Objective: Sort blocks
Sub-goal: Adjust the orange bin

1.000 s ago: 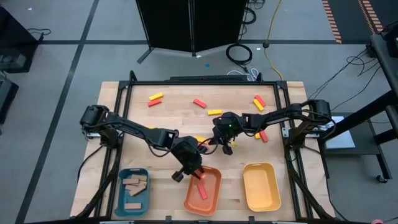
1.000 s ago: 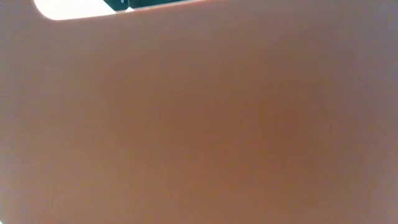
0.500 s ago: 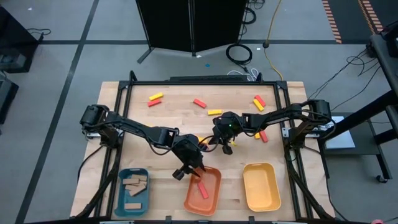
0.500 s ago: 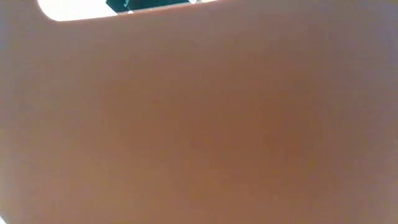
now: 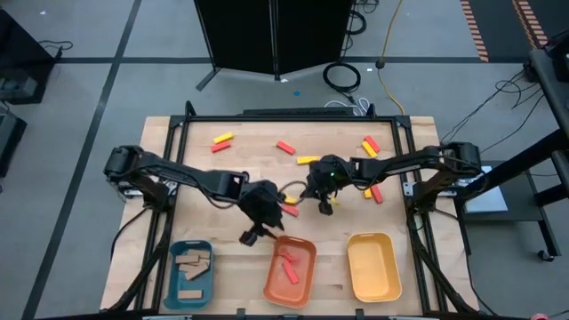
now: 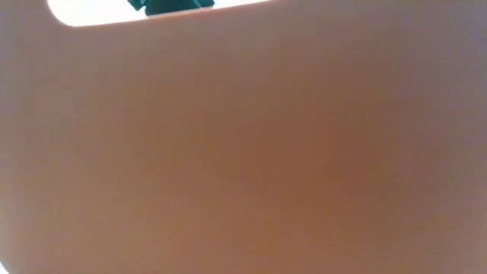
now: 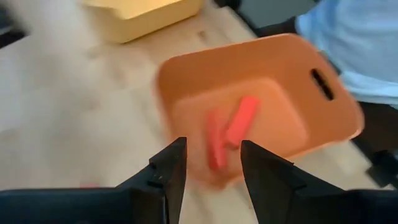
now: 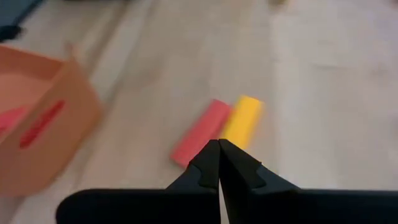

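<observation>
My left gripper point(image 5: 256, 233) point(image 7: 212, 146) is open and holds nothing; it hovers just beyond the far left corner of the orange tray point(image 5: 289, 272) point(image 7: 261, 99). Two red blocks point(image 5: 286, 265) point(image 7: 231, 127) lie flat on that tray's floor. My right gripper point(image 5: 325, 209) point(image 8: 218, 144) is shut on nothing at mid table. It points at a red block point(image 8: 202, 140) and a yellow block point(image 8: 244, 119) lying side by side on the wood. More red and yellow blocks point(image 5: 307, 160) are scattered toward the far edge. Several tan blocks point(image 5: 193, 264) sit in the blue tray point(image 5: 189, 272).
The yellow tray point(image 5: 373, 267) stands at the near right, with no block in it. The three trays line the near edge. The orange tray's wall point(image 6: 243, 152) fills almost the whole low view. Loose blocks point(image 5: 222, 140) point(image 5: 370, 145) point(image 5: 375, 194) lie far left, far right and right.
My left gripper has drawn back from over the orange tray's far end toward the table's far left. A second red block now lies in the tray beside the first. My right arm has shifted a little toward the far edge.
</observation>
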Robot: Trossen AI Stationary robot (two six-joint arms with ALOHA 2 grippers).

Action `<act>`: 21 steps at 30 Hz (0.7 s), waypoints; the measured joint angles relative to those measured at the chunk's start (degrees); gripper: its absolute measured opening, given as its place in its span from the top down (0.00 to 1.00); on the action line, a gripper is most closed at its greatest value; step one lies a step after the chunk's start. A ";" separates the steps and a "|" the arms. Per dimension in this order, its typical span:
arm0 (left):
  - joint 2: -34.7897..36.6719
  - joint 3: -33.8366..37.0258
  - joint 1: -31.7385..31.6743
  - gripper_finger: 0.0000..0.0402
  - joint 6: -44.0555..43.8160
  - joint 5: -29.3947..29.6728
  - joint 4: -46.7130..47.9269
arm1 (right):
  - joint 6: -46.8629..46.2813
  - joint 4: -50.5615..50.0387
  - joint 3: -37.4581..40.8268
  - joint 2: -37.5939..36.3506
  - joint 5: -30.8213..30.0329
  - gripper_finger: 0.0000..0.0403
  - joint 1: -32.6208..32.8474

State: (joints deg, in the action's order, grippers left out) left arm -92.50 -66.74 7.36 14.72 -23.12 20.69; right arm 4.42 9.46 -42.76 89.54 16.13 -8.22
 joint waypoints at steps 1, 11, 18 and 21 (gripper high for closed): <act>1.27 0.00 -0.62 0.64 0.75 1.33 1.43 | 0.24 -1.83 0.00 -1.25 -1.23 1.00 -0.46; 11.16 3.59 -8.54 0.70 10.14 7.24 10.09 | -8.18 -36.06 -0.02 -15.20 -6.21 1.00 -5.43; 17.37 16.54 -22.95 0.77 14.19 -1.20 -7.23 | -15.81 -45.46 0.02 -20.13 -10.42 1.00 -10.00; 19.54 20.70 -27.99 0.79 12.74 -3.90 -18.90 | -21.01 -51.05 0.00 -20.80 -12.84 1.00 -13.42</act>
State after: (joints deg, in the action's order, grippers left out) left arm -72.96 -46.04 -20.63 27.46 -27.02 1.79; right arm -16.59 -41.59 -42.76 68.74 3.29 -21.65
